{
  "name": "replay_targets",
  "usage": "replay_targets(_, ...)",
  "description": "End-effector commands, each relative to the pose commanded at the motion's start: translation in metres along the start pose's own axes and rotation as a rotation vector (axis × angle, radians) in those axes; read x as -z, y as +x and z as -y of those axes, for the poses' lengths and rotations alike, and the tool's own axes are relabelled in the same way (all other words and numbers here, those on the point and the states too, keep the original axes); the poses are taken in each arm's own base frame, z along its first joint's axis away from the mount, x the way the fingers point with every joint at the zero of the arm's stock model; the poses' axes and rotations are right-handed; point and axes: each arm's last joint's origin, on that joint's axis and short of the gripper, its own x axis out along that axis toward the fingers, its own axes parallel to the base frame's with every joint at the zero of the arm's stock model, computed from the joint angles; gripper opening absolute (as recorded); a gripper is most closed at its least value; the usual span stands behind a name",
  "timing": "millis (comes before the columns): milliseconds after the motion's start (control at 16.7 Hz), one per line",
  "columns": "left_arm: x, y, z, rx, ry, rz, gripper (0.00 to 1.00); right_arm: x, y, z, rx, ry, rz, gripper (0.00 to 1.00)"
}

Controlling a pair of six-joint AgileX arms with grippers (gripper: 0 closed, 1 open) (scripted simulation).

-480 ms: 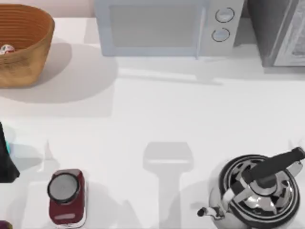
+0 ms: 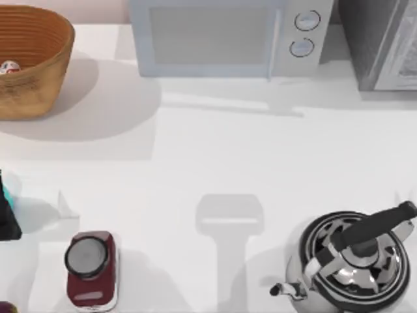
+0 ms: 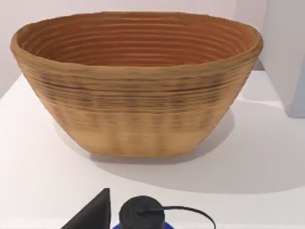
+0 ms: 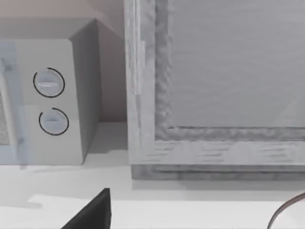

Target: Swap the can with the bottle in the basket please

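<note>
Bottle [image 2: 9,66] first: in the top view it is seen inside the basket [image 2: 45,72], at the upper left of the frame, small and white, low against the inner wall. A jar [image 2: 91,268], dark red with a grey top, stands at the lower left of the frame, well apart from the basket. A shiny kettle [image 2: 355,264] sits at the lower right, and a microwave [image 2: 221,36] runs along the top. A dark bit of the left arm [image 2: 8,208] is seen at the left edge, between the basket and the jar.

In the left wrist view, the basket [image 3: 136,102] is seen from the side, with its tall ribbed wall facing the camera. A dark tip of the left gripper [image 3: 95,213] is seen at the bottom edge; whether that claw is wide or narrow cannot be told. If the basket is reached into too low, its rim could be bumped and the basket pushed or tipped. The tiny bottle could be missed or could slip.

In the right wrist view, the microwave [image 4: 52,100] and a grey box [image 4: 214,90] are seen. A dark tip of the right gripper [image 4: 97,212] is seen at the bottom; its claw cannot be told either.
</note>
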Motion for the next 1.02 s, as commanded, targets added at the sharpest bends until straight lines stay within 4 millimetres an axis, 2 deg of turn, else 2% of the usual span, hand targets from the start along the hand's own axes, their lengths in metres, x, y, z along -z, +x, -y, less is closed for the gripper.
replay_targets(240,-0.046,0.01,-0.003,-0.011,0.007,-0.16,1.0,0.0,0.0,0.0,0.0,0.0,0.0,1.0)
replay_targets(480,-0.107,0.042,-0.009,-0.009,0.013,-0.326,1.0,0.0,0.0,0.0,0.0,0.0,0.0,1.0)
replay_targets(600,-0.137,0.069,-0.013,-0.005,0.015,-0.414,1.0,0.0,0.0,0.0,0.0,0.0,0.0,1.0)
replay_targets(780,-0.172,0.121,-0.02,0.003,0.015,-0.548,1.0,0.0,0.0,0.0,0.0,0.0,0.0,1.0)
replay_targets(900,-0.186,0.162,-0.026,0.01,0.013,-0.639,1.0,0.0,0.0,0.0,0.0,0.0,0.0,1.0)
replay_targets(1020,-0.191,0.205,-0.033,0.018,0.011,-0.729,1.0,0.0,0.0,0.0,0.0,0.0,0.0,1.0)
